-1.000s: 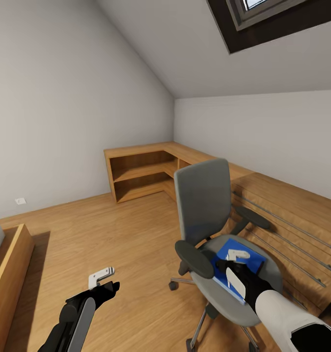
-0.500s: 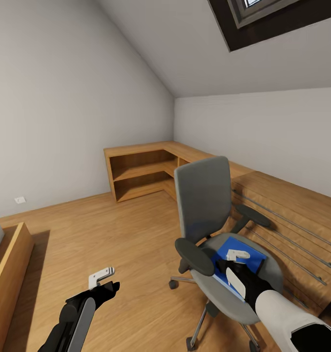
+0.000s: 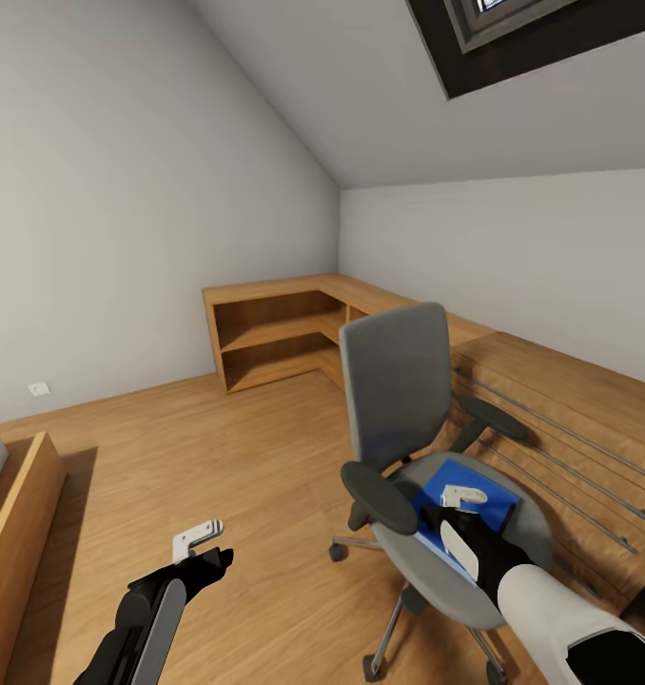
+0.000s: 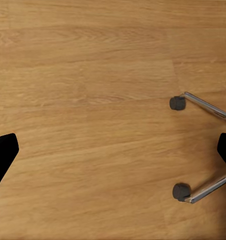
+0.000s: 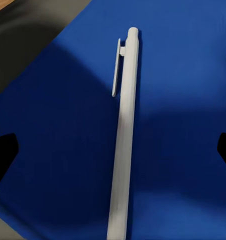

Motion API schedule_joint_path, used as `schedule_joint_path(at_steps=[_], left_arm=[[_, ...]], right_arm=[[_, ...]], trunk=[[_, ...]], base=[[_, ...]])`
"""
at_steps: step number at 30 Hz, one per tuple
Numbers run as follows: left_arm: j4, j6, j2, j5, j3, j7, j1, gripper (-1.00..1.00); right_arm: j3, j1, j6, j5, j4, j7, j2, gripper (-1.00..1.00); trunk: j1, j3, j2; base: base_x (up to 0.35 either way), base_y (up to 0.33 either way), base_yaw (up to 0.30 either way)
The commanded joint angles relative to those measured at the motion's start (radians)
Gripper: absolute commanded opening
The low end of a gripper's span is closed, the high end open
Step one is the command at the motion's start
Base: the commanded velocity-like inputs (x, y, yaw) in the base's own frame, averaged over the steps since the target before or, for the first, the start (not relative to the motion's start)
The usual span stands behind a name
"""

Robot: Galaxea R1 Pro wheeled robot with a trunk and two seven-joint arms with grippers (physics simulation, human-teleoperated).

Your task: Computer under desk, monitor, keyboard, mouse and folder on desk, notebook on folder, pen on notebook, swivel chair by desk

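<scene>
Right gripper (image 3: 463, 504) seemingly unmoved over folder (image 3: 489, 501).

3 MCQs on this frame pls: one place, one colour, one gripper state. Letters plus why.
1. Where does the pen lie?
A. on the floor
B. on the folder
C. on the wooden shelving

2. What colour is the folder?
A. red
B. green
C. blue

3. How does the right gripper stand?
A. open above the pen
B. shut on the pen
C. shut on an armrest

Key:
1 B: the right wrist view shows the white pen flat on the folder, which sits on the chair seat.
2 C: its cover is bright blue in the head and right wrist views.
3 A: the right gripper has its fingertips wide apart at either side of the pen, not touching it.
</scene>
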State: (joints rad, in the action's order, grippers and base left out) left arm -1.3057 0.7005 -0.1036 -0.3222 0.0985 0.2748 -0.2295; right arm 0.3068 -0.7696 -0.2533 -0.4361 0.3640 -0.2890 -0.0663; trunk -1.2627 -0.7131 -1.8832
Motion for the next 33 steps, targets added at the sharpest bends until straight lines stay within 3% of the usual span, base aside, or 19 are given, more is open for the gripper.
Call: schedule_joint_path(at_steps=[1,8,13,24,29,33], left_arm=[[-0.001,0.004,-0.001,-0.011,0.001,0.007,-0.001,1.0],[-0.001,0.004,-0.001,-0.011,0.001,0.007,-0.001,1.0],[-0.001,0.004,-0.001,-0.011,0.001,0.007,-0.001,1.0],[-0.001,0.005,-0.001,-0.011,0.001,0.006,-0.001,1.0],[-0.001,0.004,-0.001,-0.011,0.001,0.007,-0.001,1.0],[-0.001,0.004,-0.001,-0.011,0.001,0.007,-0.001,1.0]], right_arm=[[0.009,0.0,-0.006,-0.007,0.003,-0.007,-0.001,1.0],[0.009,0.0,-0.006,-0.007,0.003,-0.007,-0.001,1.0],[0.009,0.0,-0.006,-0.007,0.003,-0.007,-0.001,1.0],[0.009,0.0,-0.006,-0.007,0.003,-0.007,-0.001,1.0],[0.009,0.0,-0.006,-0.007,0.002,-0.007,-0.001,1.0],[0.009,0.0,-0.006,-0.007,0.003,-0.007,-0.001,1.0]], trunk=[[0.0,-0.001,-0.001],[0.0,-0.001,-0.001],[-0.019,-0.017,-0.036],[-0.019,-0.017,-0.036],[-0.038,-0.032,-0.071],[-0.038,-0.032,-0.071]], base=[[0.0,0.0,0.0],[0.0,0.0,0.0],[0.0,0.0,0.0],[0.0,0.0,0.0],[0.0,0.0,0.0],[0.0,0.0,0.0]])
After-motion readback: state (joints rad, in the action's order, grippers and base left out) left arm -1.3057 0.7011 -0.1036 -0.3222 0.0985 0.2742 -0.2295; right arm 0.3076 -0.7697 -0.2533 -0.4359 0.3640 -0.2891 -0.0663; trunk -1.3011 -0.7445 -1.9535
